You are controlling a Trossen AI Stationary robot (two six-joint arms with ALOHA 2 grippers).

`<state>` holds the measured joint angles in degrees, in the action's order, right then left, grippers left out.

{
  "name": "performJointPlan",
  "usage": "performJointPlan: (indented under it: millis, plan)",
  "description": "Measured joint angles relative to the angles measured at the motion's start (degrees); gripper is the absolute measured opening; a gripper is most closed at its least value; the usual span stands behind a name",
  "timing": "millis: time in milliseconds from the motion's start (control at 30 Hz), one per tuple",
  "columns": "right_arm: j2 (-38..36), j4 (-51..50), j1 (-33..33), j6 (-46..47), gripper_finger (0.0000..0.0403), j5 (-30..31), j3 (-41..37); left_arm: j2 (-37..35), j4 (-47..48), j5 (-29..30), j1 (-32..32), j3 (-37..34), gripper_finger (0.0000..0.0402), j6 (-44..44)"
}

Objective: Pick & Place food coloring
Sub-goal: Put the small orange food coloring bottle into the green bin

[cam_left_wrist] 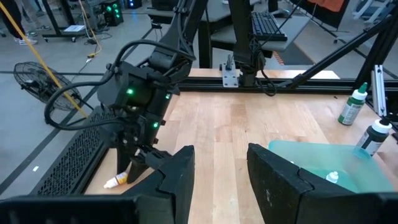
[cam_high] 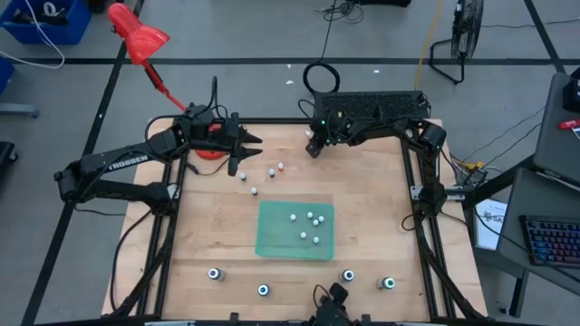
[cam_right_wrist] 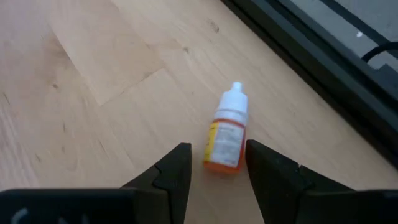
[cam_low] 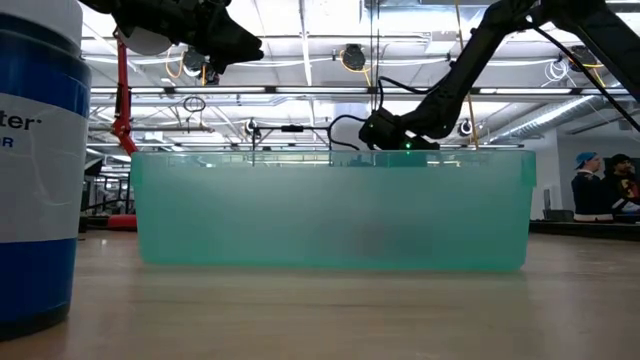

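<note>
Right hand [cam_right_wrist: 216,163] open, straddling orange bottle [cam_right_wrist: 226,135]

Robotics lab or workshop, open-plan industrial hall. Evidence:
- Wooden table [cam_high: 227,235] inside a black metal frame [cam_high: 424,226], 2 arms mounted at its left and right sides.
- Grey floor with black tape lines [cam_high: 272,60] around the rig; loose cables [cam_high: 322,77] trailing off it.
- Floor fan [cam_high: 462,36], blue bin [cam_high: 45,20], keyboard [cam_high: 553,240] on a side desk.
- Low view: high ceiling with strip lights [cam_low: 300,40], exposed beams and hanging cords; 2 people [cam_low: 600,190] standing at the far right.
- Left wrist view: more frames and the same keyboard [cam_left_wrist: 264,25] beyond the table.
</note>
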<state>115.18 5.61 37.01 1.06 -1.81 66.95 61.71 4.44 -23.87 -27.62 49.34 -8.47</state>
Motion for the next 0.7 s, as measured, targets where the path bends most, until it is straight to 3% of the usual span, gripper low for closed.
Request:
performJointPlan:
  millis: [200, 533, 700]
  plan:
    - [0.0, -0.2, 0.0, 0.0, 0.0137, -2.7, 0.4, 0.0, 0.0, 0.0, 0.0, 0.0, 0.015, 0.0]
    - [0.0, -0.3, 0.1, -0.1, 0.0067, -2.7, 0.4, 0.0, 0.0, 0.0, 0.0, 0.0, 0.015, 0.2]
    - [0.0, -0.3, 0.1, -0.9, 0.0059, -2.7, 0.4, 0.0, 0.0, 0.0, 0.0, 0.0, 0.015, 0.2]
